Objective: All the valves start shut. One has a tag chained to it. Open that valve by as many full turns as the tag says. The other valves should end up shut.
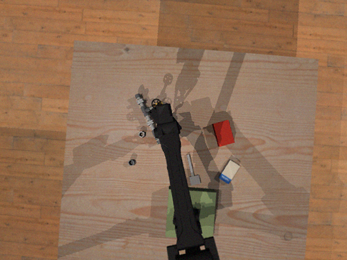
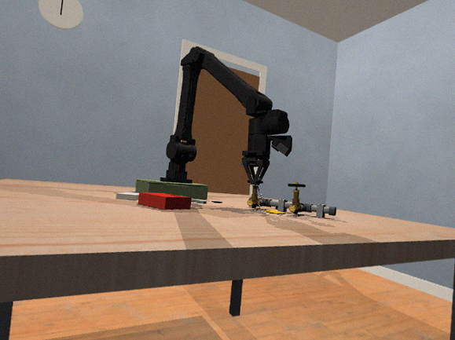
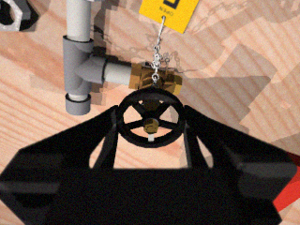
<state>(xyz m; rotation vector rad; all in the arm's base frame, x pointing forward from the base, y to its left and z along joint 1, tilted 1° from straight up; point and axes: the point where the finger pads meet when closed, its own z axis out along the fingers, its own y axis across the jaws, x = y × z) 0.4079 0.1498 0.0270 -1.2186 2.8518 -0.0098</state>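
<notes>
A grey pipe (image 1: 145, 115) carries two brass valves with black handwheels. My gripper (image 3: 151, 112) points straight down and is shut on the handwheel of the tagged valve (image 3: 150, 116), one finger on each side of the rim. A chain runs from this valve's brass body (image 3: 156, 79) to a yellow tag (image 3: 169, 11) at the top edge of the wrist view; its number is cut off. From the side the gripper (image 2: 254, 182) sits on the farther valve. The other valve (image 2: 295, 197) stands free beside it, and also shows from above (image 1: 156, 102).
A red block (image 1: 223, 133), a white and blue box (image 1: 229, 170), a grey hammer-like tool (image 1: 191, 169) and two small dark rings (image 1: 142, 133) (image 1: 132, 162) lie on the table. A green pad (image 1: 193, 214) is under the arm's base.
</notes>
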